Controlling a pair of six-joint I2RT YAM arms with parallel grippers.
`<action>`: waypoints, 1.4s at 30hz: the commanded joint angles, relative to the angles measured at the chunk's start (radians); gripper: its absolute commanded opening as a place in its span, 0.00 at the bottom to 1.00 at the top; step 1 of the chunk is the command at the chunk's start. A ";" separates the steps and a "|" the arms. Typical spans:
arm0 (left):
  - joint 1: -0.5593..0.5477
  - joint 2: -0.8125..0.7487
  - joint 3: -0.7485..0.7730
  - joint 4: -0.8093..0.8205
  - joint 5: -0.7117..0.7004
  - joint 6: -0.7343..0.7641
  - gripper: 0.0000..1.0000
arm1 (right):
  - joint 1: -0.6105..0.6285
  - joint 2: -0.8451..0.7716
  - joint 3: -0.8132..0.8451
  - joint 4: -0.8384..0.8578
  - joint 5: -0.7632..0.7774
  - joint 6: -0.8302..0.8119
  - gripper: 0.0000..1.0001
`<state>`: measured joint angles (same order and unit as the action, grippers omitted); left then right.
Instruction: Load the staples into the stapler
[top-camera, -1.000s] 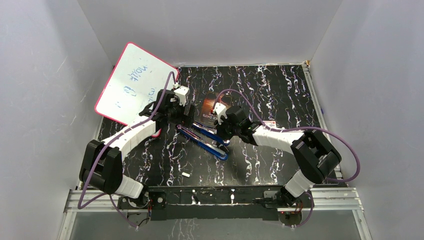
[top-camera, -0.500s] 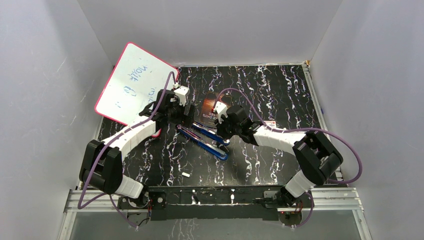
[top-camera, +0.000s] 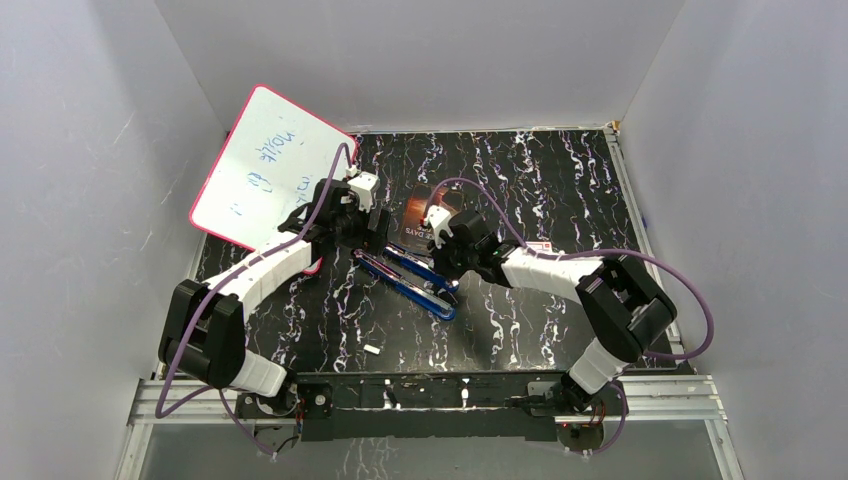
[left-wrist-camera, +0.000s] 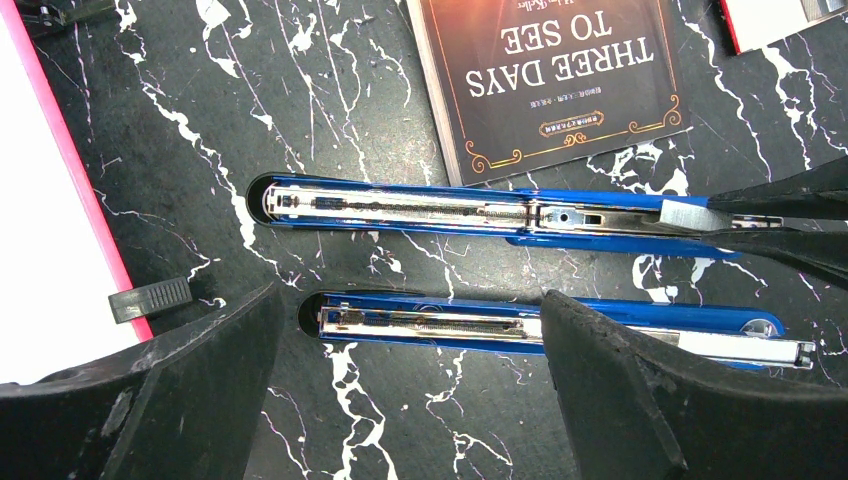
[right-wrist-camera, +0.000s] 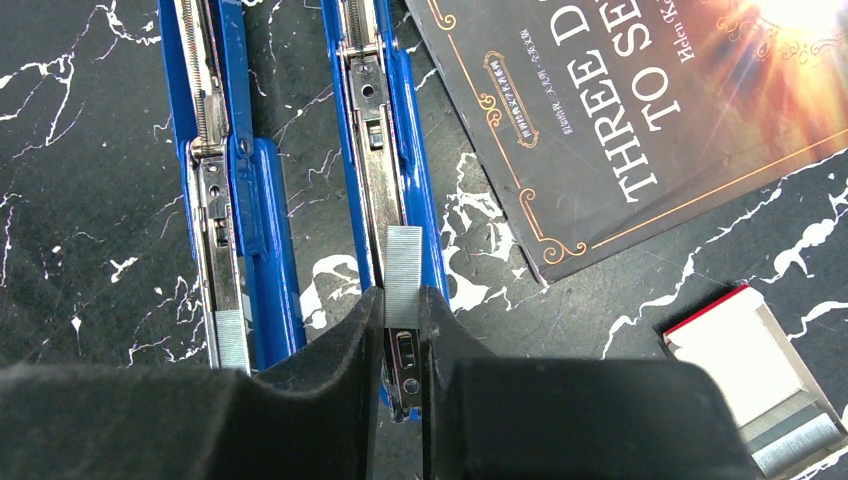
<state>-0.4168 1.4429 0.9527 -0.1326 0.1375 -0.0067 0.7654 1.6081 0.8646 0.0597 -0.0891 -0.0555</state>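
Observation:
Two blue staplers lie opened out, side by side with the metal channels up. My right gripper (right-wrist-camera: 402, 310) is shut on a short silvery strip of staples (right-wrist-camera: 403, 272) and holds it over the end of the right-hand channel (right-wrist-camera: 375, 130). Another strip of staples (right-wrist-camera: 228, 340) lies in the left-hand channel. My left gripper (left-wrist-camera: 410, 400) is open, its fingers (left-wrist-camera: 200, 380) either side of the near blue stapler (left-wrist-camera: 450, 330), empty. The right gripper's tips with the strip (left-wrist-camera: 685, 214) show at the far stapler's end.
A book, "Three Days to See" (top-camera: 420, 215), lies just behind the staplers. A pink-framed whiteboard (top-camera: 270, 170) leans at the back left. A small red-and-white box (right-wrist-camera: 750, 350) with staples lies to the right. A small white piece (top-camera: 371, 349) lies near the front.
The right arm has shifted slightly to the left with the strip of staples still in its jaws. The left arm and the staplers have not moved.

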 joint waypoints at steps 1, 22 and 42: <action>-0.007 -0.029 0.006 -0.007 -0.007 0.010 0.98 | -0.002 0.011 0.035 -0.037 -0.004 0.006 0.00; -0.007 -0.030 0.006 -0.007 -0.005 0.010 0.98 | -0.001 -0.071 -0.021 0.038 -0.033 0.011 0.00; -0.007 -0.032 0.004 -0.007 -0.006 0.010 0.98 | -0.001 -0.009 0.021 -0.035 -0.007 0.020 0.00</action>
<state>-0.4168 1.4429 0.9527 -0.1329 0.1375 -0.0067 0.7658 1.5810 0.8429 0.0490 -0.1078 -0.0475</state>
